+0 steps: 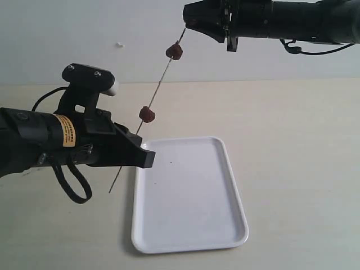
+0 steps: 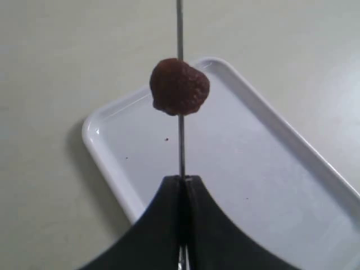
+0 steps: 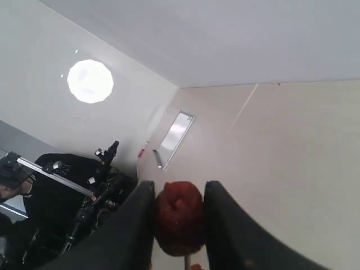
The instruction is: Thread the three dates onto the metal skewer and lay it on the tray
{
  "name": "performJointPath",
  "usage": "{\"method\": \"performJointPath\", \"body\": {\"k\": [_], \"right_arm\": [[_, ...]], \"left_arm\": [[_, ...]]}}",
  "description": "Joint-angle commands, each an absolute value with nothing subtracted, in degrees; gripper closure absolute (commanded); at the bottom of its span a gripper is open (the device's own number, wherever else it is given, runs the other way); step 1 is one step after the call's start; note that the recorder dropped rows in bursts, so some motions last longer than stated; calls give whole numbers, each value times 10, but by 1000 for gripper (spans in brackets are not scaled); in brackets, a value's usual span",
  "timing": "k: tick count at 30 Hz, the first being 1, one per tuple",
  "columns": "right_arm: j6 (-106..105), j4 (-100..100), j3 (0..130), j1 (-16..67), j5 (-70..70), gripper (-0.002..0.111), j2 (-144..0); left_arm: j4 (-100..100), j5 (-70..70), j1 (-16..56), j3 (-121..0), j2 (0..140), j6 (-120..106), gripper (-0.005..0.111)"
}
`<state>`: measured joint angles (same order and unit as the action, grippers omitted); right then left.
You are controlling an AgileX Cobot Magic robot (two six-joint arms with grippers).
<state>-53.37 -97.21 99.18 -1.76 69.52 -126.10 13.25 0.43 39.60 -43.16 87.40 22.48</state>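
While the left pincer (image 1: 148, 158), level from 9 o'clock, clamps the metal skewer (image 1: 159, 84) by the tray (image 1: 191, 197), the right pincer (image 1: 187, 23) at 1 o'clock grips the top date (image 3: 179, 216), over the middle date (image 1: 174, 52) and lower date (image 1: 147, 115).

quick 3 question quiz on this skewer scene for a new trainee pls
1. True or false: the skewer is lying on the tray.
2. What is clamped between the right fingers? A) a date B) the tray's rim C) nothing
3. In the exterior view, how many dates show on the skewer between the two arms?

Key
1. False: the left fingers hold it tilted in the air.
2. A
3. Two: an upper one and a lower one.
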Motion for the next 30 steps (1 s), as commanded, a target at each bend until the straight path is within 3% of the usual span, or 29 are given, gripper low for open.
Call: {"method": "performJointPath", "body": {"k": [1, 30], "right_arm": [[-548, -960, 992, -20, 700, 79, -1260], [-554, -952, 992, -13, 700, 79, -1260]], "left_arm": [[132, -4, 399, -435, 873, 225, 107], [132, -10, 399, -435, 873, 220, 107]]}}
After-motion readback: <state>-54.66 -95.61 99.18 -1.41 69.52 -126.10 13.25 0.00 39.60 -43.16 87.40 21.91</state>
